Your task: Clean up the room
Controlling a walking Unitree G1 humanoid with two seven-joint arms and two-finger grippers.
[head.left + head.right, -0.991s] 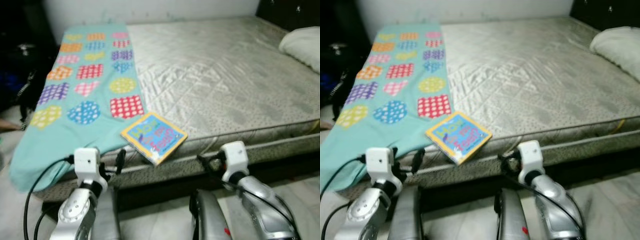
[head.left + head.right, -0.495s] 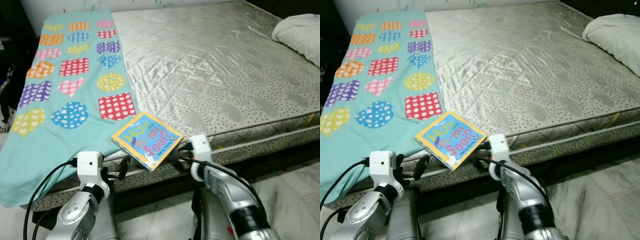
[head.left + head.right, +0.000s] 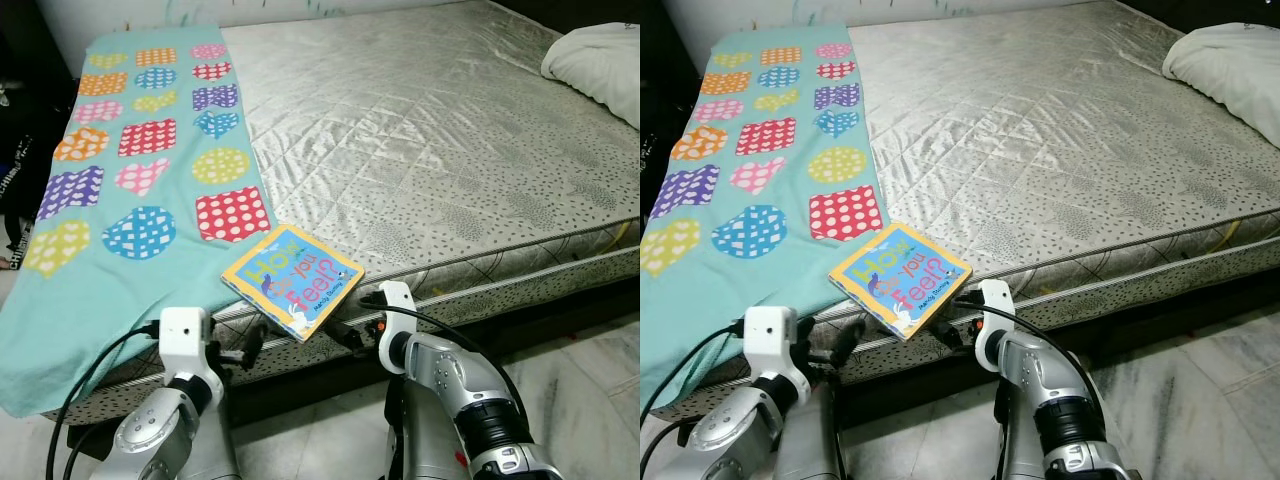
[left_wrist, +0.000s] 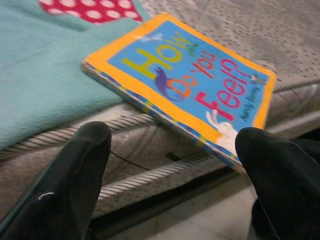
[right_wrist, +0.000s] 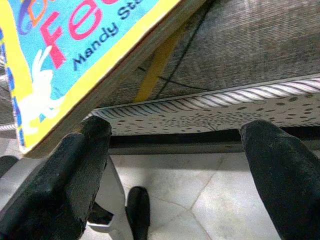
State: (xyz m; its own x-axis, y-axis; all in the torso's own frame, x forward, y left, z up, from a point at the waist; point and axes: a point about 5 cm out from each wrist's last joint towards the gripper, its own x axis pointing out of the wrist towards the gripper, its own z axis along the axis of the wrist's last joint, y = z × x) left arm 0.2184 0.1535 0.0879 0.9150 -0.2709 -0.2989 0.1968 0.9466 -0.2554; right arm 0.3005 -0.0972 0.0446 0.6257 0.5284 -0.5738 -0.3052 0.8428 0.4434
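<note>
I see one book lying flat at the near edge of the bed, its near corner jutting out past the mattress piping over the floor. Its far left corner rests on the teal blanket, which covers the left strip of the bed and hangs over the near left edge. The rest of the mattress, right and far of the book, is bare quilted fabric, with one white pillow at the far right corner.

My right gripper sits just below and to the right of the book's overhanging corner, against the mattress side. Its jaws are spread wide and hold nothing; in the right wrist view one fingertip is just under the book's edge, close enough that I cannot tell if it touches. My left gripper is to the left of the book, near the bed's edge, jaws likewise parted and empty, with the book framed between the two fingers in its wrist view.

There is pale tiled floor in front of the bed, and a dark gap under the bed frame.
</note>
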